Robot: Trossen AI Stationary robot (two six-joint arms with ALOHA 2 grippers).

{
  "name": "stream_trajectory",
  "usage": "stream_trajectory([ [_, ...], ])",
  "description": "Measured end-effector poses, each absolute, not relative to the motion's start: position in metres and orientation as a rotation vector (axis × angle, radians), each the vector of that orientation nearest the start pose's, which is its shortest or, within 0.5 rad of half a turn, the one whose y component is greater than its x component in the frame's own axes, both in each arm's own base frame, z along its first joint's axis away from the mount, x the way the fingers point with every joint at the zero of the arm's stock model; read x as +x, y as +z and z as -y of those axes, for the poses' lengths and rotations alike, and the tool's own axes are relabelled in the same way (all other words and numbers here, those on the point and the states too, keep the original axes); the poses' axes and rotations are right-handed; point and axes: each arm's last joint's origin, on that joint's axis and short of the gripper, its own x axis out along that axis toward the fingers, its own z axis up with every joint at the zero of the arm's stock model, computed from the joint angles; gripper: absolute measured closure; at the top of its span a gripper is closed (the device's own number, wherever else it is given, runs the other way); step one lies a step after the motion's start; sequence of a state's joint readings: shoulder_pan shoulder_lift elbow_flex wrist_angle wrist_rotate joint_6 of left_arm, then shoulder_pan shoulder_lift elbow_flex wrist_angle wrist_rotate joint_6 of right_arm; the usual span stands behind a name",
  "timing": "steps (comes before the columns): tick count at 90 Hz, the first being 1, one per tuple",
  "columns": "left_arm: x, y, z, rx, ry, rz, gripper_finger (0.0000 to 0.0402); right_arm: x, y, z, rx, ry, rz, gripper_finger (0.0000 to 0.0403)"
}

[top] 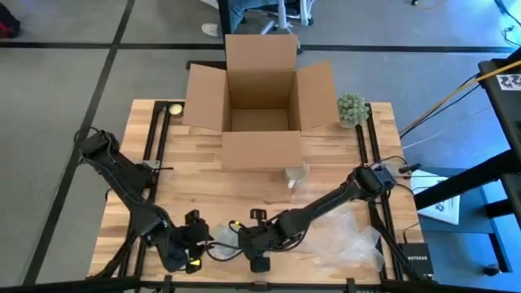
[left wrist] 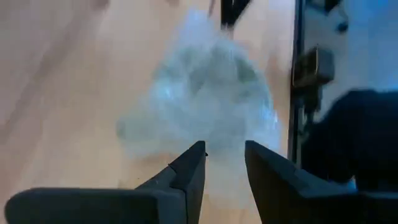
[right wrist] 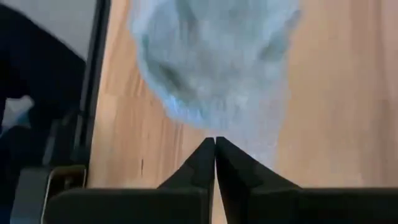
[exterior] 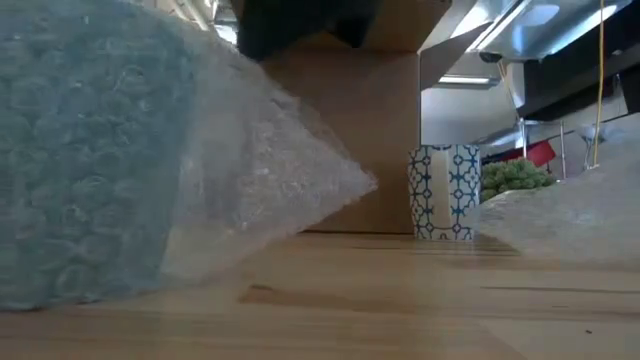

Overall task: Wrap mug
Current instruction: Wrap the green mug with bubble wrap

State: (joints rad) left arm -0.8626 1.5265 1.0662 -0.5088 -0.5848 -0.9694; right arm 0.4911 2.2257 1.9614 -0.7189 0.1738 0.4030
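Though seen whole from above, the table [top: 203, 183] hides detail at its near edge, where both arms crowd together. Left gripper [top: 198, 238] low at the near-left; right gripper [top: 242, 238] just beside it, reached across from the right. Between them, hard to make out, a pale wisp of bubble wrap [top: 218, 242]. Mug [top: 295, 175] small and washed out, just in front of the open cardboard box [top: 260, 102]. More clear plastic sheet [top: 354, 244] spread at the near-right. Small green plant [top: 352, 108] beside the box's right flap; a yellow ball [top: 174, 109] at the far-left corner.

At table height, mostly blocked by bubble wrap [exterior: 150, 170] filling the left half. Mug [exterior: 443, 192] upright, blue-and-white patterned, against the box front [exterior: 370, 130]; plant [exterior: 515, 176] behind it.

From the left wrist, fingers [left wrist: 189, 171] parted, gripping nothing, pointed at a blurred heap of wrap [left wrist: 205, 93].

From the right wrist, fingers [right wrist: 202, 165] pressed together on nothing, above the lower edge of the wrap [right wrist: 214, 62], hanging over bare wood.
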Motion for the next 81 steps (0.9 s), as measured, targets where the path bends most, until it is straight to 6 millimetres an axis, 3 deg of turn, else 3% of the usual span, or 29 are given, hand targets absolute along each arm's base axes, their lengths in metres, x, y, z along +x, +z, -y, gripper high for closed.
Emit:
stream_trajectory([
  [13,0.227,0.227,0.221,-0.25,0.13,-0.733,0.0304,0.443,0.228,-0.229,0.006,0.123,-0.834,0.0402],
  [28,0.243,0.21,0.22,-0.219,0.109,-0.782,0.0304,0.451,0.209,-0.233,-0.054,0.151,-0.82,0.0402],
  [65,0.254,0.207,0.213,-0.198,0.082,-0.803,0.0304,0.452,0.202,-0.233,-0.098,0.107,-0.799,0.0402],
  [81,0.262,0.194,0.209,-0.194,0.081,-0.851,0.0304,0.454,0.197,-0.233,-0.127,0.114,-0.802,0.0402],
])
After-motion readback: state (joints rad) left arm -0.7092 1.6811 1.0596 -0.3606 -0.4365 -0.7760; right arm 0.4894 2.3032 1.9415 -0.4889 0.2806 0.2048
